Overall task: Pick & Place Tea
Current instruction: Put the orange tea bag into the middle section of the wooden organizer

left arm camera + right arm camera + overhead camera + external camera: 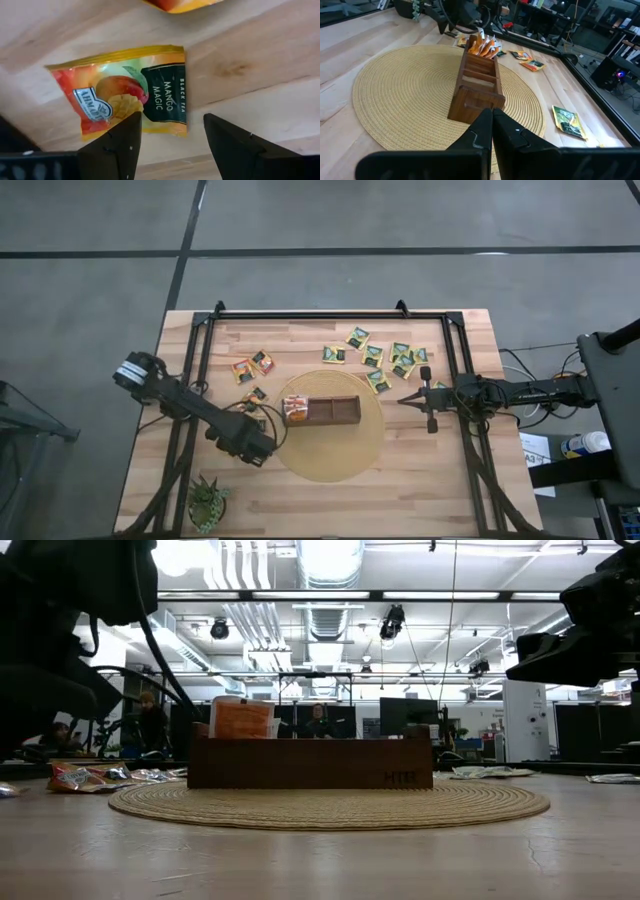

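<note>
"MANGO MAGIC" black tea sachet

Low cam looks across the tabletop: a long dark wooden box sits on a round woven mat, with orange sachets poking up out of its left end. More crinkly sachets lie flat on the table off to the left. Dark arm parts loom in both upper corners.

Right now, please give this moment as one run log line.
left gripper: open over mango sachet | right gripper: shut, waiting beside mat
</note>
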